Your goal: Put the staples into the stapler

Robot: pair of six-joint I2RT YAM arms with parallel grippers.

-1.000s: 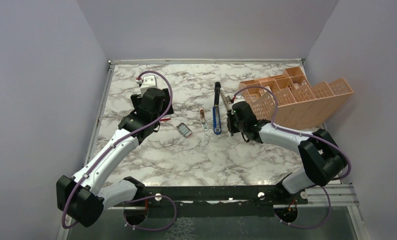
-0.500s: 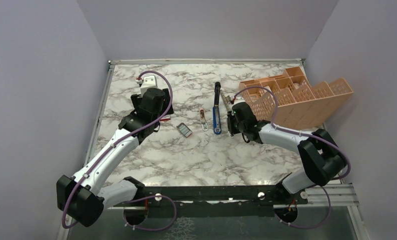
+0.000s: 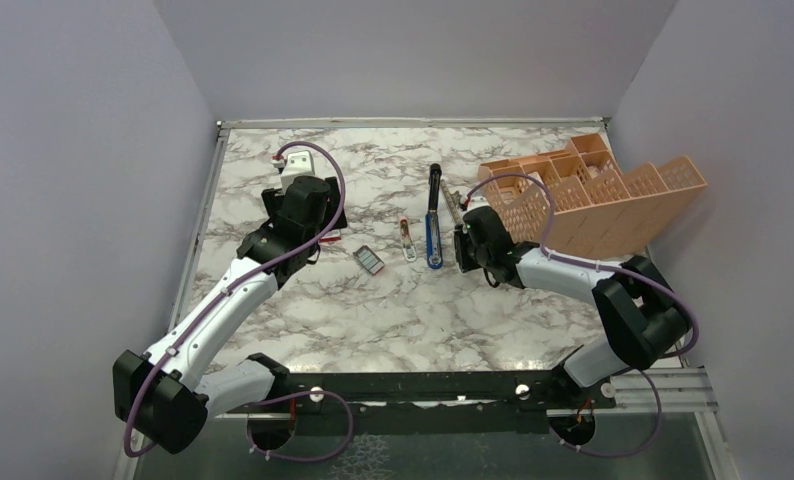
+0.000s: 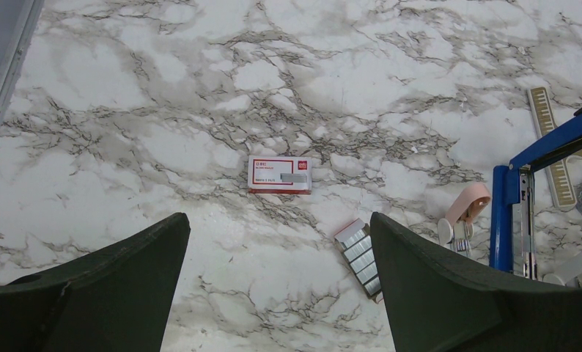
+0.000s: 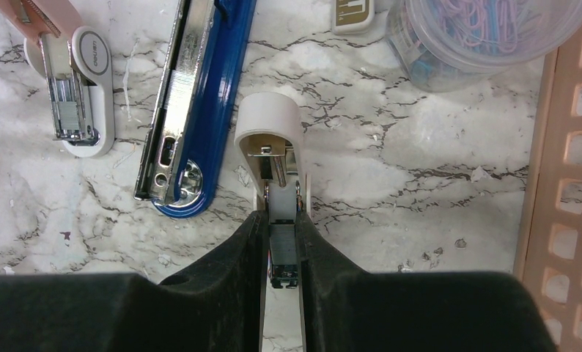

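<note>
The blue stapler (image 3: 433, 243) lies open mid-table, its black arm pointing away; it shows in the right wrist view (image 5: 200, 95) with its metal channel bare, and in the left wrist view (image 4: 502, 213). The staples (image 4: 361, 253) lie as silvery strips in a small tray (image 3: 370, 260). Their red-and-white box (image 4: 279, 174) lies a little farther off. My left gripper (image 4: 278, 220) hangs open above the table near the box. Just right of the blue stapler, my right gripper (image 5: 281, 216) is shut on a small white stapler (image 5: 270, 125), pinching its metal magazine.
A small pink stapler (image 5: 75, 95) lies left of the blue one. A clear tub of paper clips (image 5: 486, 37) and a slim ruler-like strip (image 4: 552, 147) sit behind. An orange slotted basket (image 3: 593, 195) leans at the back right.
My right gripper has crept slightly left and nearer, still clamped on the small white stapler. The left arm has not moved.
</note>
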